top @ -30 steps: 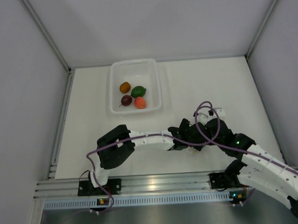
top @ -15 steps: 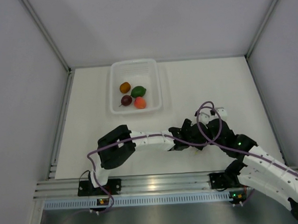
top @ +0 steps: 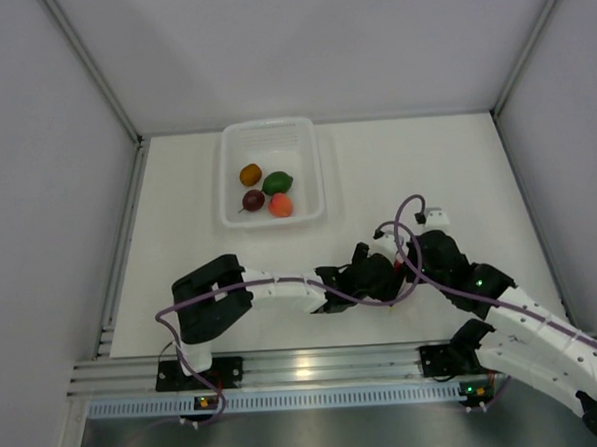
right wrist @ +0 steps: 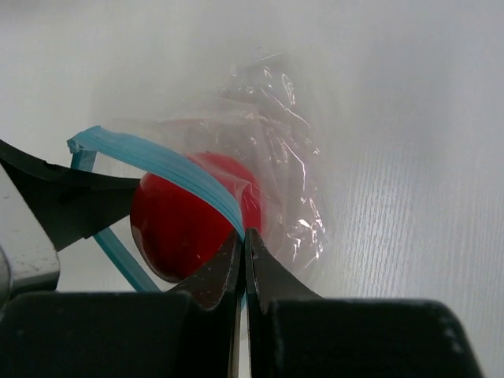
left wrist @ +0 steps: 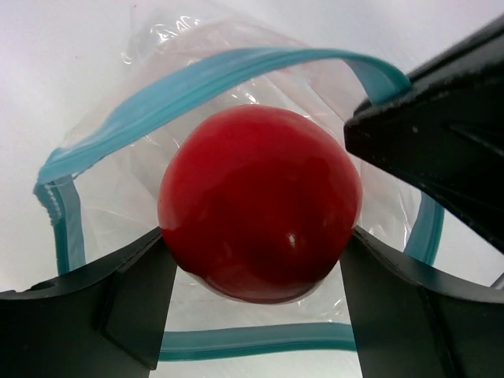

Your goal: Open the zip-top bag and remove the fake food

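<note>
Zip-top bag (left wrist: 189, 39) gapes open; our left gripper (left wrist: 256, 236) has just narrowed onto the red toy fruit (left wrist: 260, 197), and our right gripper (right wrist: 242, 240) pinches the zip strip (right wrist: 173, 169), so we judge the last fruit ready to lift out.

The left arm (top: 277, 290) and right arm (top: 534, 331) are clad in white shells with black joints; purple cables (top: 406, 210) are looped along both, and black fingers (left wrist: 134, 307) are fitted.

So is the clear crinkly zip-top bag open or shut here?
Open: clear crinkly bag, its teal zip strip spread in a loop around the red toy fruit.
</note>
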`<state>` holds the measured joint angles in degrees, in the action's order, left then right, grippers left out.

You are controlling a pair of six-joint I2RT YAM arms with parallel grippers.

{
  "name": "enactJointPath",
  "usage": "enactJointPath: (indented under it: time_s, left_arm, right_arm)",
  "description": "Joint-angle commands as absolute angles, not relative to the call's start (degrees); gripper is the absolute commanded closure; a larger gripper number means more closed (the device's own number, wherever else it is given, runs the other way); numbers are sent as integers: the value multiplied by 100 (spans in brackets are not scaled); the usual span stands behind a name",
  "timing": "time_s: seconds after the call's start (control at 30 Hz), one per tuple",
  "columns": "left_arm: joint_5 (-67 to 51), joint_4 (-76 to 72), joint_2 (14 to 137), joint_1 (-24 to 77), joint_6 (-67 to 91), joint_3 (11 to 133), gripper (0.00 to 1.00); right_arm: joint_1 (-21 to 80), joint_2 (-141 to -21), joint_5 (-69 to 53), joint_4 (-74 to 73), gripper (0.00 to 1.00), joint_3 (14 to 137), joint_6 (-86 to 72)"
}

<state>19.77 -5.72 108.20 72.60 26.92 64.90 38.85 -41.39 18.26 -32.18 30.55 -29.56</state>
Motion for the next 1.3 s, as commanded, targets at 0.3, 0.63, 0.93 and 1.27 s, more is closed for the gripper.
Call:
enactJointPath:
  time_s: [0.3, 0.63, 0.93, 1.27]
  left_arm:
    - [914, -1784, 9889, 7611, 2101, 5942, 100]
    - [1608, -2118, 9256, 7611, 2092, 5450, 100]
    - [2065, -2329, 8965, 7603, 2048, 5256, 100]
    - [3005, -2259, 8104, 7410, 2250, 4676, 100]
  right_arm:
    - [3885, -4693, 2004, -2180, 100, 3823, -2830]
    - [3867, -4948, 1749, -1951, 100, 3578, -2812]
    - [3867, -4896, 1740, -1925, 100, 3375, -2865]
    - [3683, -4703, 1916, -2012, 100, 3261, -2997]
